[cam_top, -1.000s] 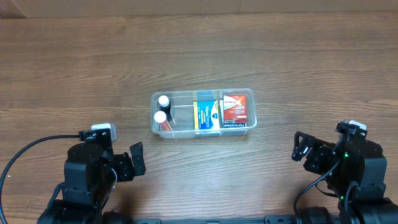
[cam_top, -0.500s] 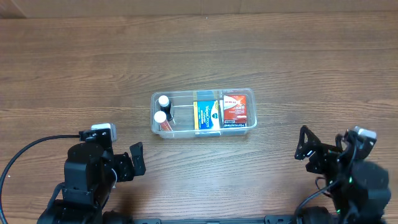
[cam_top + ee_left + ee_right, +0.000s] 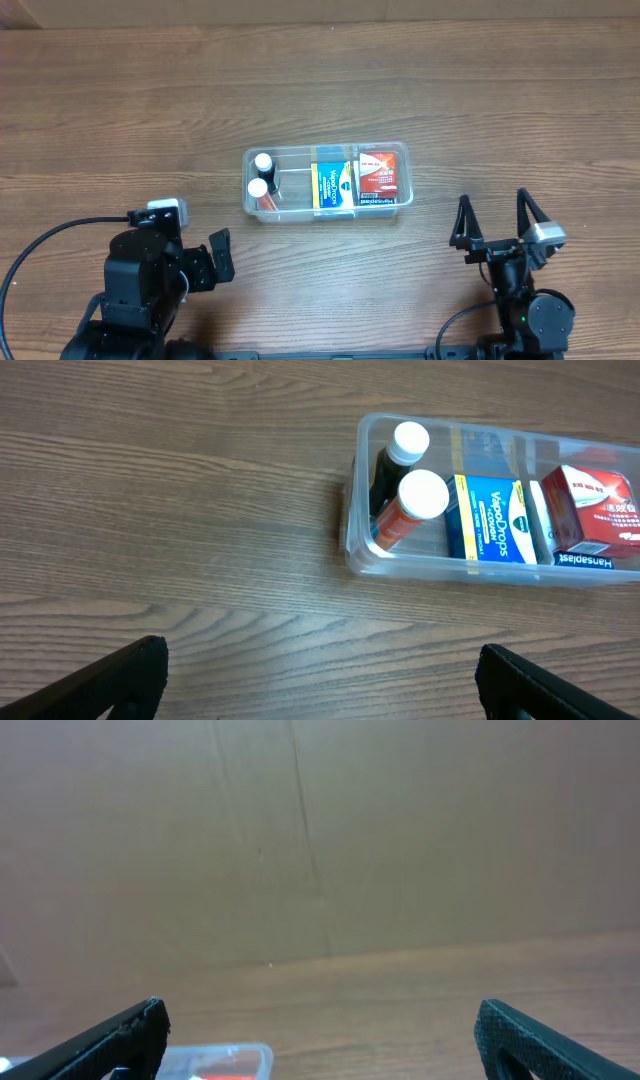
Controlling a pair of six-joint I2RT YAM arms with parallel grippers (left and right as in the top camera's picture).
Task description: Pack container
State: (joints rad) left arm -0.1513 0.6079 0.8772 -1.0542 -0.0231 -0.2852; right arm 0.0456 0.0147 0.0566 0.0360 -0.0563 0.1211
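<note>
The wooden table (image 3: 320, 90) carries both arms at its near edge. The left arm sits folded low, and the left gripper (image 3: 219, 256) points across the table with its fingers (image 3: 120, 678) spread wide and holding nothing. The right gripper (image 3: 493, 215) faces straight ahead, fingers (image 3: 115, 1038) also wide apart and empty, raised level enough that its camera sees the brown wall (image 3: 320, 840). A second ago it was turned sideways, pointing left; the left arm has not moved.

The container (image 3: 300, 149) lies ahead and right of the left gripper, ahead and left of the right one, well apart from both and where it was before. It is clear plastic with rounded corners. Inside, from the right gripper's side: a red box on a Hansaplast box (image 3: 378, 178), a blue VapoDrops box (image 3: 334, 186), then an orange bottle (image 3: 405, 512) and a dark bottle (image 3: 392, 460), both white-capped.
</note>
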